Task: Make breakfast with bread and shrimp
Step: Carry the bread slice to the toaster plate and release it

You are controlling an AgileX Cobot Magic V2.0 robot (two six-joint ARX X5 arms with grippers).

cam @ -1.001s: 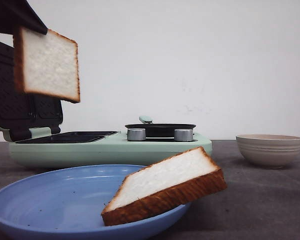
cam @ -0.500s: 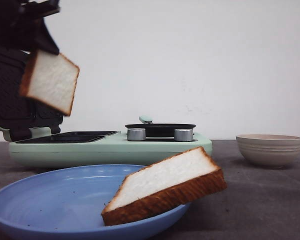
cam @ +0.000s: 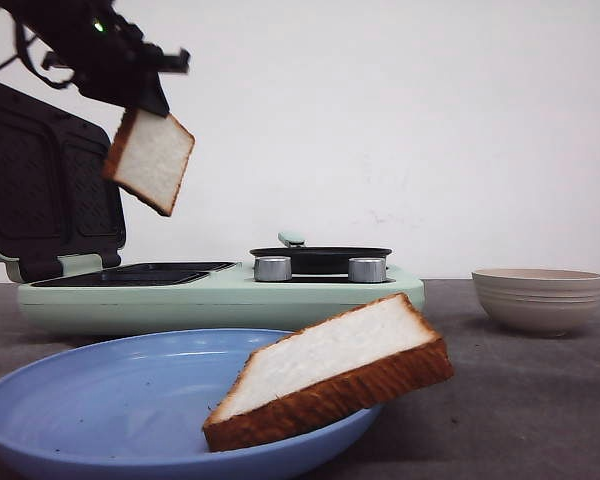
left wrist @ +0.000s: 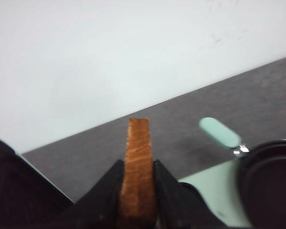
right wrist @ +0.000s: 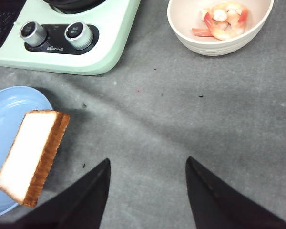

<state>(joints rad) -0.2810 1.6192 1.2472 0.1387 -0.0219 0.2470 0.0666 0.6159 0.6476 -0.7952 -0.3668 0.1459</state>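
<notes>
You have the mint-green breakfast maker [cam: 220, 295] across the back of the grey table [right wrist: 181, 124], its dark ribbed lid [cam: 45, 185] standing open at the left and a black pan [cam: 320, 260] on its right half behind two silver knobs [right wrist: 78, 33]. In front sits the blue plate [cam: 110, 400], with one bread slice [cam: 330, 370] leaning on its right rim, the far end jutting out past the edge. To the right you see the cream bowl [right wrist: 219, 40] holding the shrimp [right wrist: 222, 19], well apart from the plate. Your left gripper [left wrist: 137, 191] is clamped on the crust edge of the second bread slice [cam: 150, 160], which hangs tilted in the air above the open sandwich plates. Your right gripper [right wrist: 148, 191] hovers over bare table, fingers spread and holding nothing. How many shrimp lie in the bowl is hard to tell.
</notes>
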